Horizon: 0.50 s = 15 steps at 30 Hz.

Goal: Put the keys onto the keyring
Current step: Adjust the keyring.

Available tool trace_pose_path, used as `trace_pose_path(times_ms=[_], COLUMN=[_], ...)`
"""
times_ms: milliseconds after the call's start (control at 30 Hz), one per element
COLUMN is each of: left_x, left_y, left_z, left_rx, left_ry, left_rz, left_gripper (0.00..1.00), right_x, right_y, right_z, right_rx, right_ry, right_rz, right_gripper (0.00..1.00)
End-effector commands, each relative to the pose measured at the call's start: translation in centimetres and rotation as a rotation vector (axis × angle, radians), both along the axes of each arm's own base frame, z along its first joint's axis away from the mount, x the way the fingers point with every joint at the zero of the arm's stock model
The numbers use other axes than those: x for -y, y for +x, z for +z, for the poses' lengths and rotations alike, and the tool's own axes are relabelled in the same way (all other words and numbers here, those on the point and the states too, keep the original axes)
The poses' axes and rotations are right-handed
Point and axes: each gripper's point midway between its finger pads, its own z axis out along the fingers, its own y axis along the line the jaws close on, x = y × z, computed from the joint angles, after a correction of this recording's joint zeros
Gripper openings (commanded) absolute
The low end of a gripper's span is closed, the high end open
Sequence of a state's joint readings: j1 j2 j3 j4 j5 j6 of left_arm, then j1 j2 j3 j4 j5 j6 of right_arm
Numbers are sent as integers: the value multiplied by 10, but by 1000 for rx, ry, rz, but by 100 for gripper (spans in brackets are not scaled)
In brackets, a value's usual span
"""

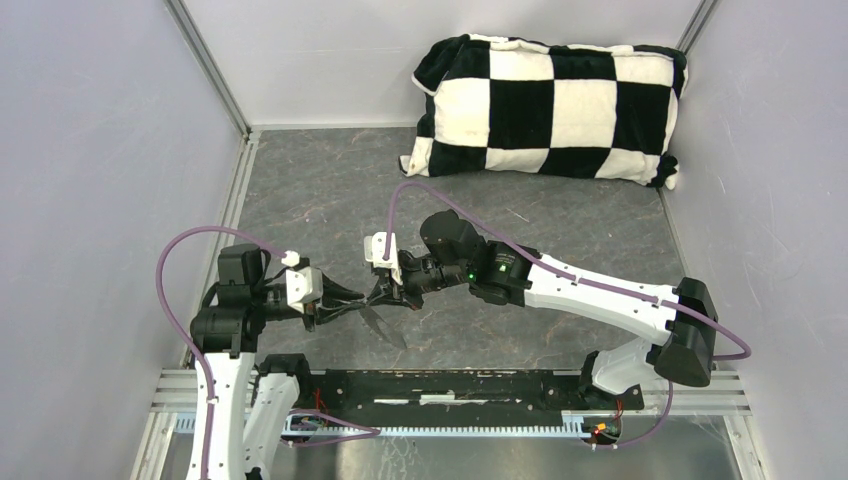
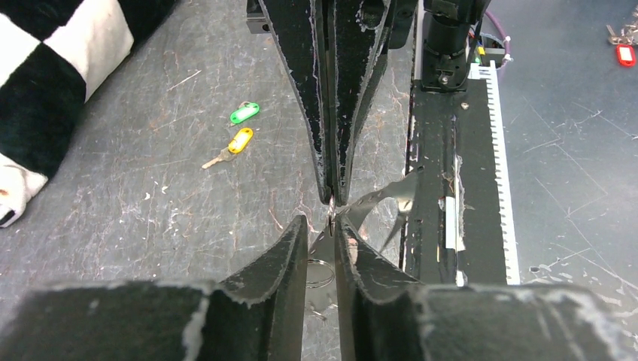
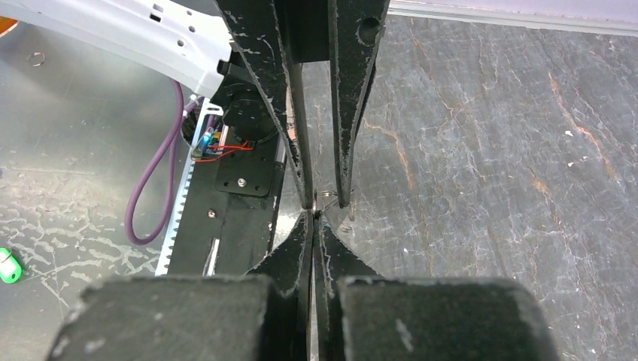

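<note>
Pale grey walls [image 1: 90, 180] enclose a dark, marbled, scratched bench [image 1: 330, 190]. A black-and-white checkered cushion [image 1: 550, 105] lies at the far side, apparently touching the back wall.

One key [image 2: 244, 113] is green, one key [image 2: 239, 141] is yellow, the pillow [image 1: 552, 108] has black and white squares, and the table [image 1: 330, 195] is grey.

No legible text or markings.

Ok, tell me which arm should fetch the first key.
Right, probably. The right gripper is pinched shut on thin metal, apparently the keyring, but the left can hold it. The left gripper has fingers slightly apart, and the green key and yellow key show in its wrist view, on the right arm's side.
</note>
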<state>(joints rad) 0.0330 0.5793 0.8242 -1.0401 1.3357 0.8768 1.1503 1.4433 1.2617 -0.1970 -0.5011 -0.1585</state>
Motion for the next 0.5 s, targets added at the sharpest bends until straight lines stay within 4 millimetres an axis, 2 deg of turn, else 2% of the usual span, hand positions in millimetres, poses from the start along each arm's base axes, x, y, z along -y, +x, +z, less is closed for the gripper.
trace_pose_path(times_ms=[0,233,333,467], left_x=[0,0,0,0], left_y=[-1,-5,-6,-5], left_z=[7,6,6,6], left_rx=[16,47,54,47], left_ry=[-7,1,4,4], left_rz=[3,8,12,12], left_gripper=[24,21,32,37], right_x=[-7,-7,-8,-8], right_y=[-4,-4,-3,-5], right_z=[42,47,47,50], right_rx=[42,47,46,40], right_ry=[121,132,135,143], right_rz=[32,30,27,37], right_gripper=[1,1,1,1])
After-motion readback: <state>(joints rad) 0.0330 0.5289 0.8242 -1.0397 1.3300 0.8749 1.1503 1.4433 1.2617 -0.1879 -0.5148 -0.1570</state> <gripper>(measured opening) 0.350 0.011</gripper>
